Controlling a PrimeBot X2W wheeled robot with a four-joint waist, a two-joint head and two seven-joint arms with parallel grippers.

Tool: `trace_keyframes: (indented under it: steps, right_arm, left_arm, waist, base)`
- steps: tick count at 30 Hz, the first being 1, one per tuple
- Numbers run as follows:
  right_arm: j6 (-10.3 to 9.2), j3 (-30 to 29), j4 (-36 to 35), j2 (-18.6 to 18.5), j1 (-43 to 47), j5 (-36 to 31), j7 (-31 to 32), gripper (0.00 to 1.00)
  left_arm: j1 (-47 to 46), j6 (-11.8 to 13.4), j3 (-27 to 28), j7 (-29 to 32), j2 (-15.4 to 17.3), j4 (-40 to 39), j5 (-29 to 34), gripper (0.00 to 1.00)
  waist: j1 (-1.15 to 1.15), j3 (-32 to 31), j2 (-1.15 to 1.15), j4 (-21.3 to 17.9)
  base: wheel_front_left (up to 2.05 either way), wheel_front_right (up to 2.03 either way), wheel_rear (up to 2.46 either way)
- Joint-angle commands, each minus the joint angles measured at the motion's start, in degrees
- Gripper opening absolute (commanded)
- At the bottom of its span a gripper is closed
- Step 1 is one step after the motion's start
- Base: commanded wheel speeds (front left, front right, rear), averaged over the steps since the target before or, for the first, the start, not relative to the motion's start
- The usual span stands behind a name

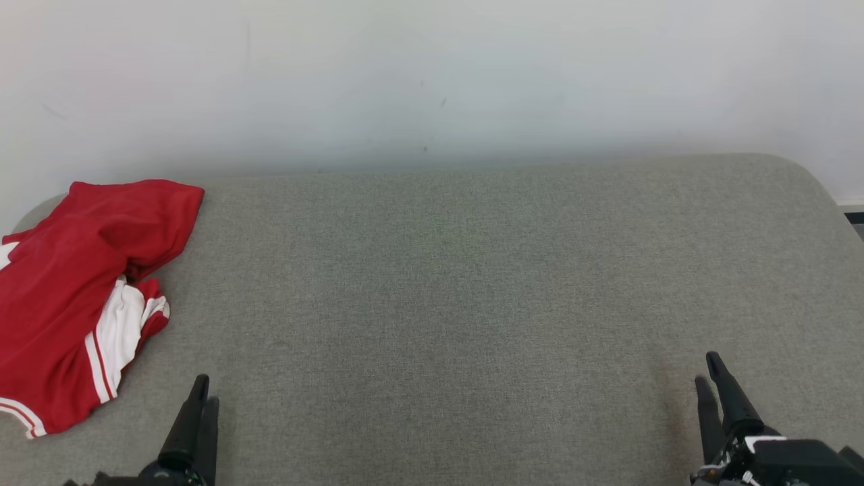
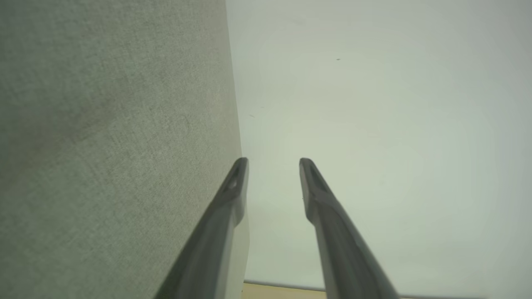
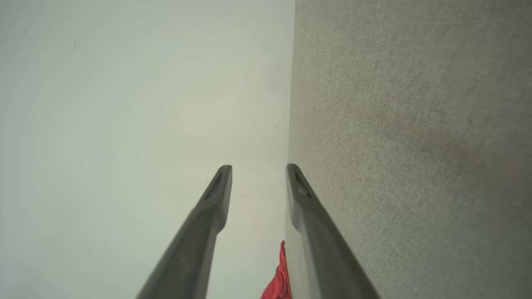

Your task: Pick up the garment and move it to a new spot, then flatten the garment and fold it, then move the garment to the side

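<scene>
Red-and-white garment [image 1: 61, 304] crumpled, 9 o'clock on grey cushion [image 1: 472, 270]. Left gripper [image 1: 206, 391] 7 o'clock, right gripper [image 1: 707, 369] 5 o'clock: both parted, empty.

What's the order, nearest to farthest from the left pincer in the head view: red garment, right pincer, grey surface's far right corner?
1. The red garment, just to the left of the left pincer.
2. The right pincer, across at the near right.
3. The grey surface's far right corner, back by the wall.
</scene>
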Motion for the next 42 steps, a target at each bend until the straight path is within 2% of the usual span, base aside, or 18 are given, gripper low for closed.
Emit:
trace_keyframes:
  steps: [1, 8, 16, 42]
  right_arm:
    - [0.00, 0.25, -0.19, -0.01, 0.00, -0.18, -0.35, 1.00]
    - [-0.01, 1.44, -1.27, -0.03, 0.61, -2.50, -2.42, 1.00]
    - [-0.01, 2.43, -2.55, -0.05, 0.90, -8.60, -4.31, 1.00]
    - [-0.04, 6.51, -7.02, -0.12, 2.20, -36.57, -10.24, 1.00]
  left_arm:
    - [-0.02, 0.00, -0.12, -0.34, 0.03, -0.29, 0.18, 1.00]
    - [0.43, 0.00, -0.36, -2.42, 0.07, -1.56, 3.16, 1.00]
    - [0.56, 0.00, -0.05, -4.32, 0.11, -3.20, 9.48, 1.00]
    - [2.08, 2.96, -0.70, -10.25, 0.26, -9.48, 41.35, 1.00]
  waist:
    - [0.00, 0.02, 0.00, 0.01]
    - [0.00, 0.08, 0.00, 0.07]
    - [0.00, 0.15, 0.00, 0.14]
    - [0.00, 0.08, 0.00, 0.55]
  base:
    - [0.00, 0.00, 0.00]
    - [0.00, 0.00, 0.00]
    - [0.00, 0.00, 0.00]
    - [0.00, 0.00, 0.00]
